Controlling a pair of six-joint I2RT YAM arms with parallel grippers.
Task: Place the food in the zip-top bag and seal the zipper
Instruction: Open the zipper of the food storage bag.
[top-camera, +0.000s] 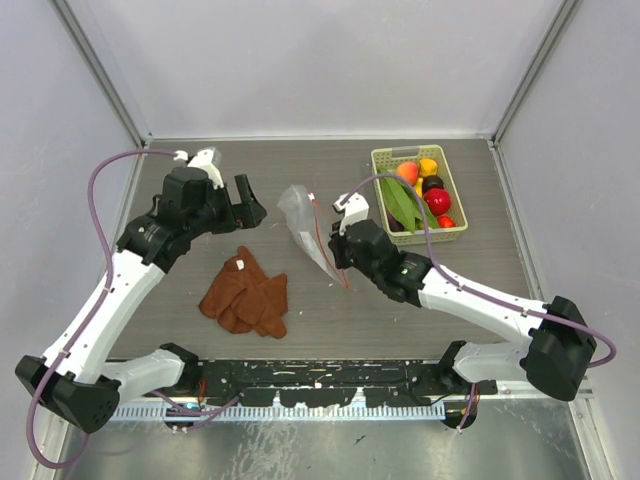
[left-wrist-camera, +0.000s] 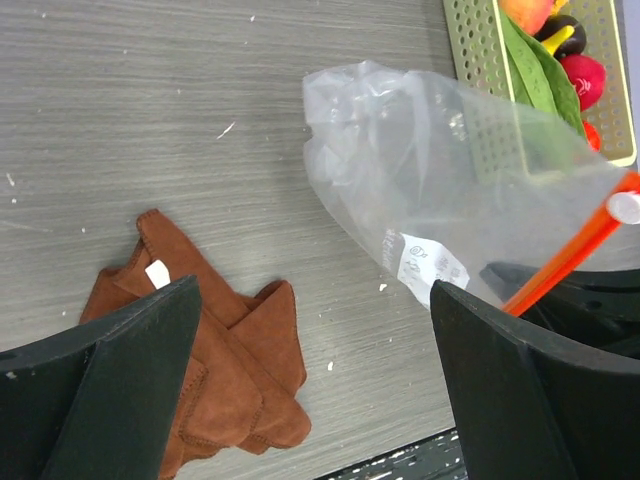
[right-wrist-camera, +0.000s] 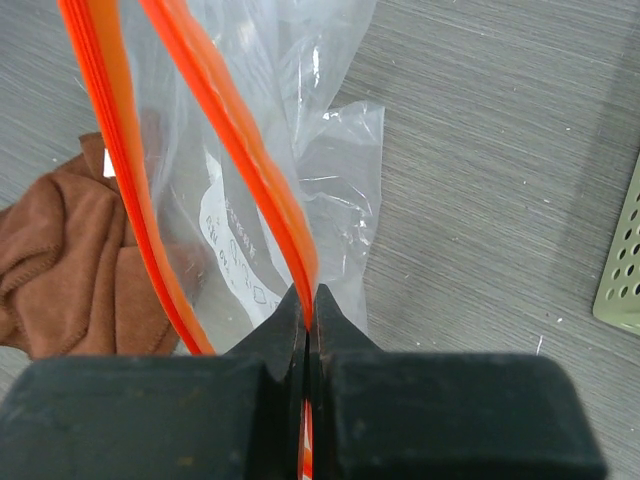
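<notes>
Now the right claw (right-wrist-camera: 310, 300) is pinched tight on one lip of the zipper (right-wrist-camera: 225, 150), and the bag (top-camera: 300, 215) trails away in front of it with its mouth parted. The left claw (top-camera: 250, 203) stands wide and empty, the bag just ahead of it. The food (top-camera: 415, 190) sits in the basket (top-camera: 455, 236), beyond the right claw. To my eye, the left claw should take the free lip squarely and spread the mouth gently, without tugging the strip loose.
</notes>
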